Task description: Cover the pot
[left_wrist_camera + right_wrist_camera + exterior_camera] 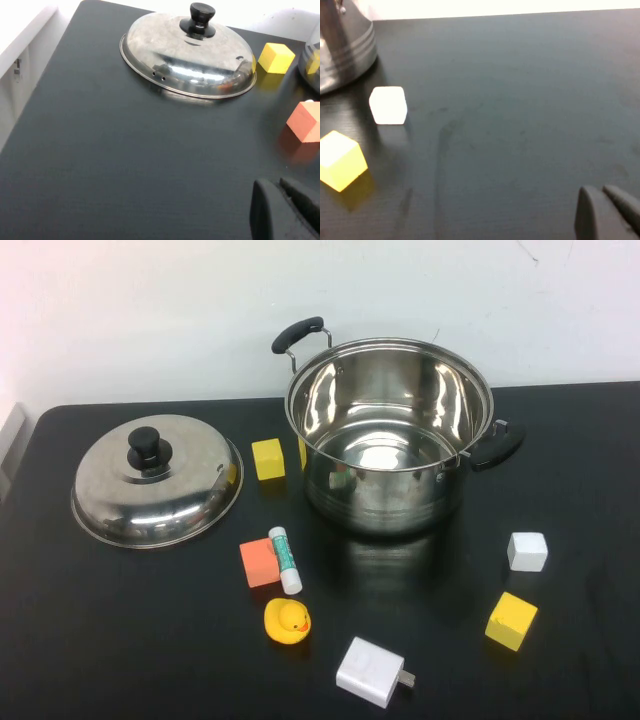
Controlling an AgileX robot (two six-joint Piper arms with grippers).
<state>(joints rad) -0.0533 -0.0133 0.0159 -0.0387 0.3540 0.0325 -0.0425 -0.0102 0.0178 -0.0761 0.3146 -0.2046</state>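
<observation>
The large shiny steel pot (pixel 390 435) with two black side handles stands open and empty at the back centre-right of the black table; its wall shows in the right wrist view (pixel 342 47). The domed steel lid (pixel 157 480) with a black knob lies flat on the table to its left, also in the left wrist view (pixel 187 55). Neither arm shows in the high view. My left gripper (pixel 277 186) is shut and empty, above bare table near the lid. My right gripper (pixel 600 192) is shut and empty, over bare table right of the pot.
A yellow cube lies between the lid and the pot. Small items lie in front of the pot: an orange cube (pixel 259 562), a glue stick (pixel 285 559), a rubber duck (pixel 287 621), a white charger (pixel 371 671), a white cube (pixel 527 551) and another yellow cube (pixel 511 620).
</observation>
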